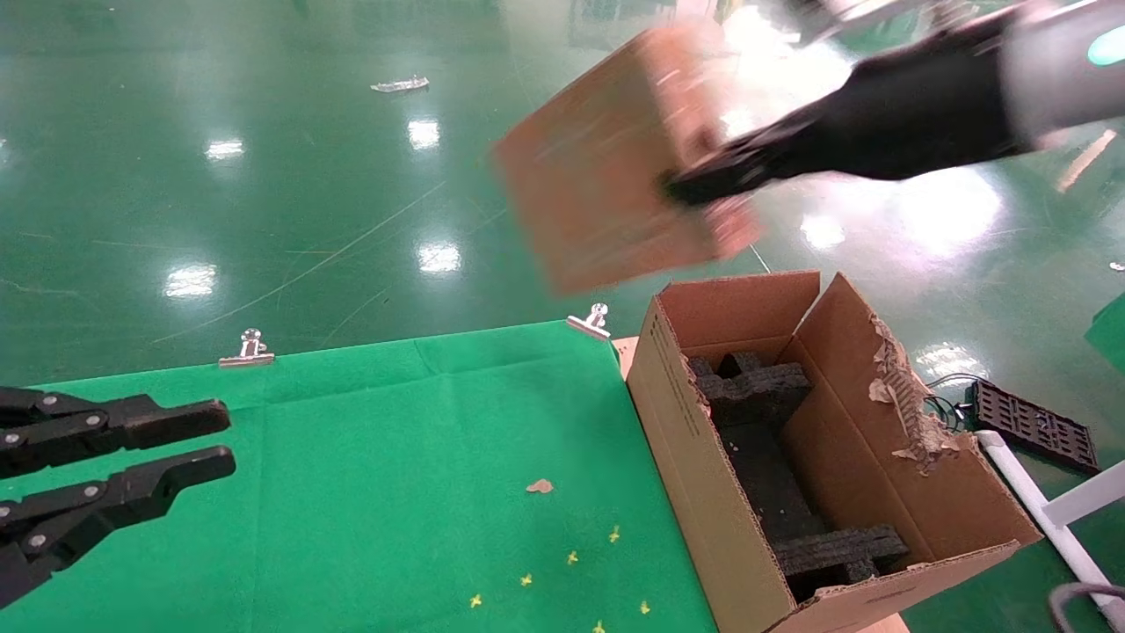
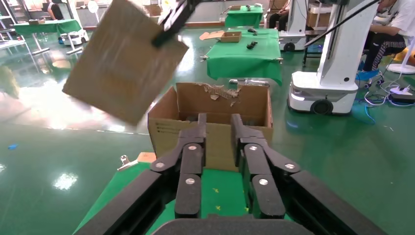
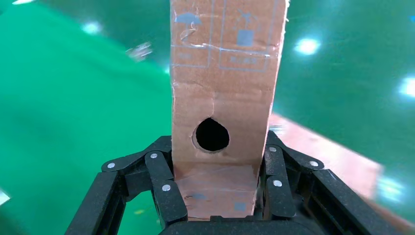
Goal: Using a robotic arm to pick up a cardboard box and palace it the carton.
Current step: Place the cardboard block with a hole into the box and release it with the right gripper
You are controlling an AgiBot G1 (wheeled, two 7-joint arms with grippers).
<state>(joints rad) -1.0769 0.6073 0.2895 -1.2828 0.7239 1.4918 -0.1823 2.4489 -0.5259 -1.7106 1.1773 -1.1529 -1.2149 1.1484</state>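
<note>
My right robotic arm (image 1: 914,114) comes in from the upper right. Its gripper (image 1: 694,180) is shut on the reddish-brown cardboard box (image 1: 615,158) and holds it in the air, above and beyond the carton's far left corner. In the right wrist view the cardboard box (image 3: 222,78) stands between the fingers (image 3: 164,183), with a round hole and glossy tape. It also shows in the left wrist view (image 2: 122,61). The tan carton (image 1: 703,466) stands open at the table's right edge, with black foam (image 1: 765,413) inside and a torn flap (image 1: 905,396). My left gripper (image 1: 220,440) is nearly shut and empty at the left.
A green cloth (image 1: 395,475) covers the table, held by metal clips (image 1: 248,350) at its far edge. A scrap of cardboard (image 1: 540,485) and small yellow marks (image 1: 571,557) lie on it. A black tray (image 1: 1033,424) and white frame lie right of the carton.
</note>
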